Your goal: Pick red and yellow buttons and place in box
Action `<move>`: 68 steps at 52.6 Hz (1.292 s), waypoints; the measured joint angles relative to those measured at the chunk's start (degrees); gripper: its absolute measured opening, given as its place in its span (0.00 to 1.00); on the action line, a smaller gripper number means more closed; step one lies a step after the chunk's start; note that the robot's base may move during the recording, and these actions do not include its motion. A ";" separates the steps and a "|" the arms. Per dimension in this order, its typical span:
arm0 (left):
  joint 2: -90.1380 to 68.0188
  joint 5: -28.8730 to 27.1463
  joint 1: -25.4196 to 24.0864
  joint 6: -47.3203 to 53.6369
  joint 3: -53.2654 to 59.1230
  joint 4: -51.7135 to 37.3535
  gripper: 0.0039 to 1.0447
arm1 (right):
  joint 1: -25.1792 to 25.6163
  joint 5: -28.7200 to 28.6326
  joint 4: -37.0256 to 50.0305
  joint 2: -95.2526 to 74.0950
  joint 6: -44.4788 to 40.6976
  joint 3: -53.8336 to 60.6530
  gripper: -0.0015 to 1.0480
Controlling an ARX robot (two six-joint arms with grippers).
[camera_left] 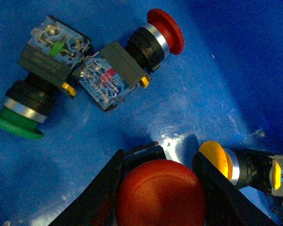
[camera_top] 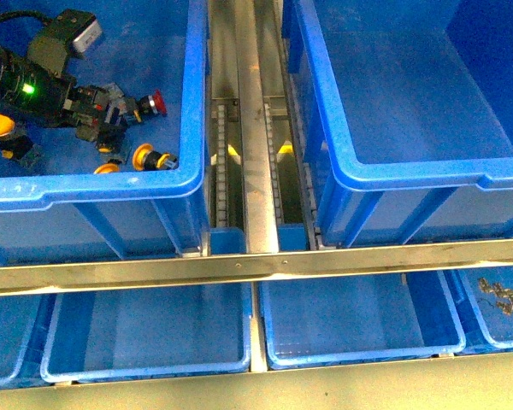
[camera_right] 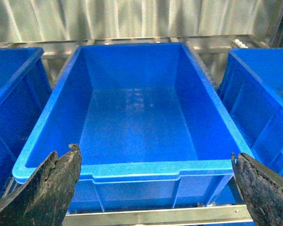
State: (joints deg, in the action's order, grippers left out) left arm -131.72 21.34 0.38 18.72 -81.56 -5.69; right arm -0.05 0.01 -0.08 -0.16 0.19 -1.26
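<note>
A red button (camera_left: 158, 195) is being clasped by the closed fingers of the left gripper (camera_left: 164, 160), down in the left crate (camera_top: 192, 102). The right gripper (camera_right: 154, 154) is being held wide open, empty, facing the box (camera_right: 132, 170).

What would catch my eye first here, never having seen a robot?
A big red button sits gripped in the left gripper, beside a green button and a yellow button in the left crate. Facing the open right gripper, a deep blue box stands empty.
</note>
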 joint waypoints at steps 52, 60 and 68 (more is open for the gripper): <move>33.94 15.69 5.35 -61.66 22.64 -14.10 0.32 | 0.00 0.00 0.00 0.00 0.00 0.00 0.94; 30.86 13.68 12.17 -65.61 18.18 -14.19 0.32 | 0.00 -0.02 0.00 0.00 0.00 0.00 0.94; 26.38 12.68 15.82 -69.83 14.53 -15.02 0.32 | 0.00 -0.02 0.00 0.00 0.00 0.00 0.94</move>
State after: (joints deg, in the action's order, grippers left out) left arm -105.34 34.02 16.21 -51.11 -67.02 -20.71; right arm -0.05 -0.01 -0.08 -0.16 0.19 -1.26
